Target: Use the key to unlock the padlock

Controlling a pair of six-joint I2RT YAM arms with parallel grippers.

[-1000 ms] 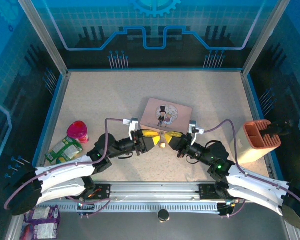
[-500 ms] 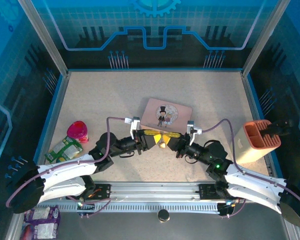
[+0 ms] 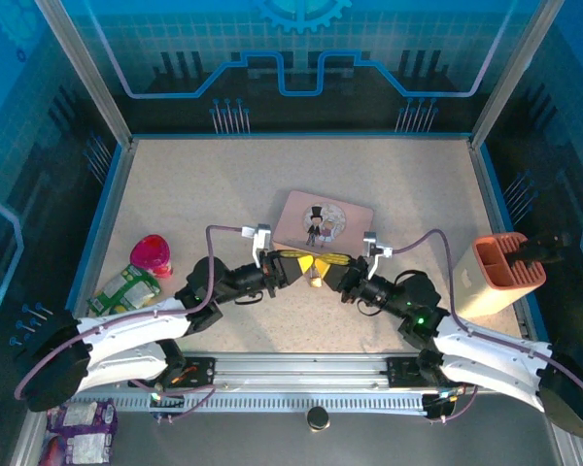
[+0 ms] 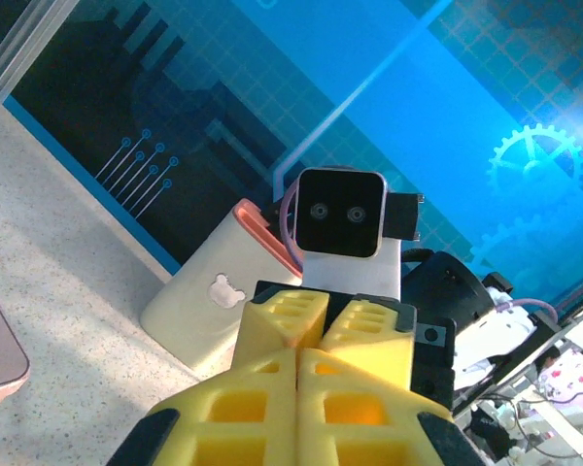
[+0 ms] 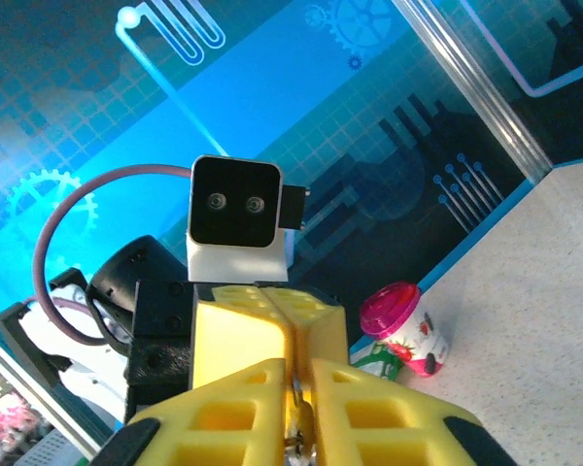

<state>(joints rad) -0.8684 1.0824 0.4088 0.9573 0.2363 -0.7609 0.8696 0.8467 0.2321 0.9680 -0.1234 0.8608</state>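
Note:
My two grippers meet tip to tip just in front of the pink tin. The left gripper [image 3: 304, 265] [image 4: 299, 354] is shut, its yellow fingers pressed flat together with nothing showing between them. The right gripper [image 3: 324, 269] [image 5: 293, 367] faces it, its jaws a narrow slit apart. A small brass-and-silver piece, the padlock [image 5: 301, 432], sits in that slit. In the top view a tiny gold speck of the padlock [image 3: 315, 282] shows just below the fingertips. The key is hidden.
The pink picture tin [image 3: 323, 221] lies just behind the grippers. A cream and orange holder [image 3: 500, 272] [image 4: 209, 301] stands at the right edge. At the left edge are a pink-lidded cup [image 3: 152, 254] [image 5: 403, 328] and a green packet [image 3: 124, 289].
The left gripper's fingers have closed together at the right gripper's tips. The left gripper has crept slightly towards the tin.

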